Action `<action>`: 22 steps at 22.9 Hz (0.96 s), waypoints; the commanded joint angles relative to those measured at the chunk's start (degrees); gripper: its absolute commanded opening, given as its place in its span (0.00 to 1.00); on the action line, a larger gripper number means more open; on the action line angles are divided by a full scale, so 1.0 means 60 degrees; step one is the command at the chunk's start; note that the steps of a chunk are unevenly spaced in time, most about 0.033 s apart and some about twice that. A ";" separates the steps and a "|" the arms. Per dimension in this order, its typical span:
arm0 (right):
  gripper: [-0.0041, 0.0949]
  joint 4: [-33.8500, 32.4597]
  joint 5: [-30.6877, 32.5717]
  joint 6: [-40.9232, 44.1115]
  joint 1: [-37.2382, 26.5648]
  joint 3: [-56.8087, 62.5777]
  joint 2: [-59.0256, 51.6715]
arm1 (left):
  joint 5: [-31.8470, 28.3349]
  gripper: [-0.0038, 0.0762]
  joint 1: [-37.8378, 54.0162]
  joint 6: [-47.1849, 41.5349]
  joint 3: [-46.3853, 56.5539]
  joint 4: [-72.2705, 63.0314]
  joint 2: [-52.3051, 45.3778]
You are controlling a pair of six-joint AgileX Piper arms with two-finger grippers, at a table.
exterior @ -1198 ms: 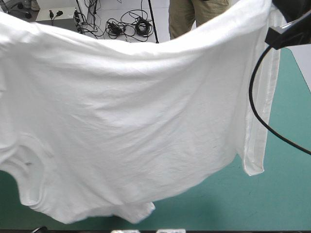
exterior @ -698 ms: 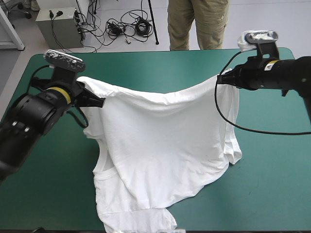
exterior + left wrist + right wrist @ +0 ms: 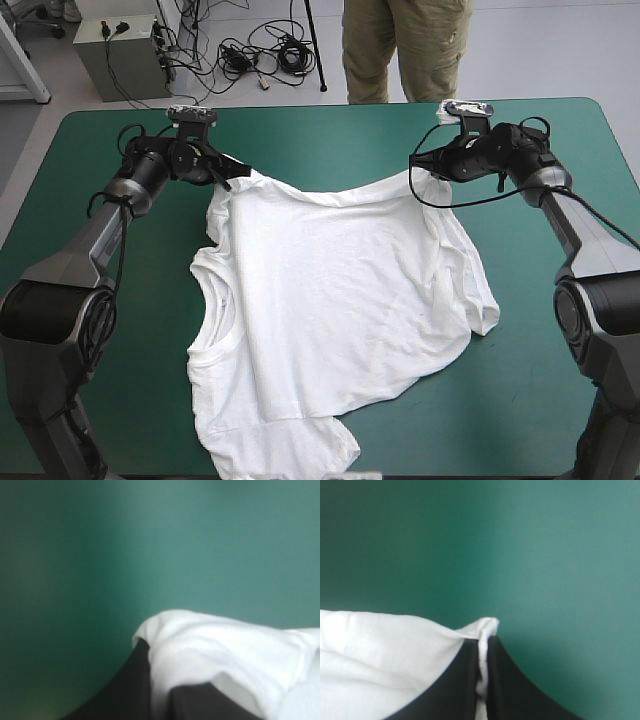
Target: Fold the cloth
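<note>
Between the left jaws and right jaws dips the far edge of the T-shirt (image 3: 330,300); each pair is clenched on one corner, with bare desk (image 3: 560,420) ahead and to the outer sides.

- White short-sleeved T-shirt (image 3: 330,310), spread mostly flat on the teal-green bench (image 3: 560,400), wrinkled, covering the centre down to the 6 o'clock edge.
- Far edge sags between two raised corners at 11 and 1 o'clock, pinched in the left end effector (image 3: 235,180) and the right end effector (image 3: 418,168).
- 3 o'clock side: cloth bunched and folded over itself, loose tip near 4 o'clock.
- 9 o'clock side: curved seamed edge, slightly rolled.
- 6 o'clock: small rumpled flap at the near edge.
</note>
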 commanded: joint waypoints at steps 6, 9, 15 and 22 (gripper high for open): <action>0.14 -0.0505 -0.0050 0.0999 -0.0016 -0.1044 0.0245 | -0.0867 0.08 0.0014 -0.0080 -0.0374 -0.0078 -0.0172; 0.39 -0.0505 0.0354 0.0975 -0.0016 -0.1084 0.0268 | -0.0850 0.30 0.0014 0.0213 -0.0393 -0.0135 -0.0194; 0.58 -0.0758 0.1835 0.0794 -0.0105 -0.2001 -0.0066 | 0.0810 0.77 0.0028 0.0244 -0.0542 0.0313 -0.1685; 0.47 -0.0720 0.4003 0.0794 -0.0569 -0.2188 -0.2063 | 0.2971 0.68 0.0181 0.0244 0.1105 0.0650 -0.5381</action>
